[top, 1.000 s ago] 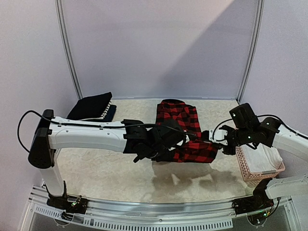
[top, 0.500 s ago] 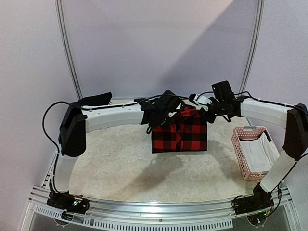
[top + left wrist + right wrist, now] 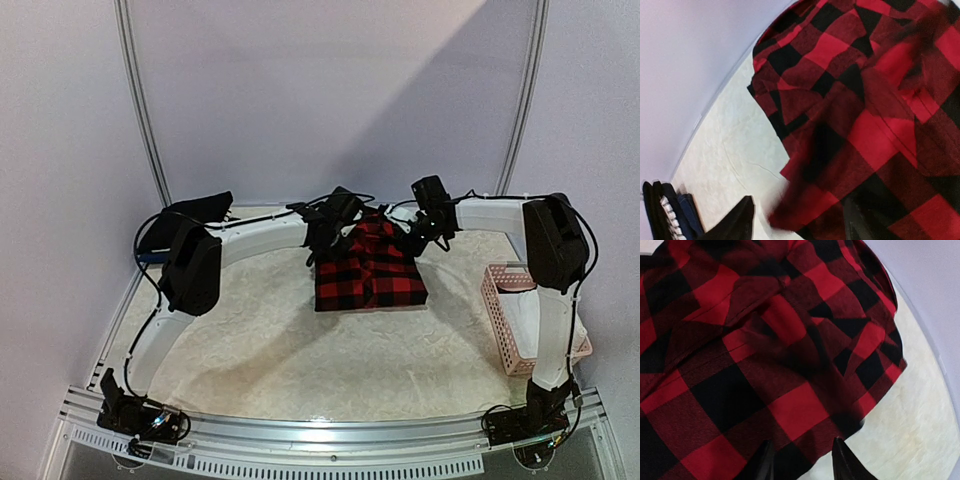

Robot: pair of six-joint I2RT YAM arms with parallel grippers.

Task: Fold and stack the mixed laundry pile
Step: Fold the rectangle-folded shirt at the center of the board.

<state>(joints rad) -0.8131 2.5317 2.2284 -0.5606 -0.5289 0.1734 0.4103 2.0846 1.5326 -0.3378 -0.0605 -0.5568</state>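
The red-and-black plaid flannel shirt (image 3: 370,275) lies folded into a rectangle at the middle back of the table. My left gripper (image 3: 322,242) hovers over its left side and my right gripper (image 3: 412,240) over its right side. In the left wrist view the gripper (image 3: 797,227) has its fingers wide apart, and a blurred corner of the shirt (image 3: 865,125) hangs loose between them. In the right wrist view the gripper (image 3: 805,465) is open just above the shirt's (image 3: 765,365) edge. Folded dark clothes (image 3: 190,215) of the laundry pile sit stacked at the back left.
A pink slatted basket (image 3: 500,310) with white cloth in it stands at the right edge, beside the right arm's upright link. The dark stack (image 3: 665,215) shows at the left wrist view's lower left. The back wall rises close behind the shirt.
Both grippers carried the shirt's near edge up and over to the back, folding it in half. Their jaws have come apart, and the shirt now rests on the table.
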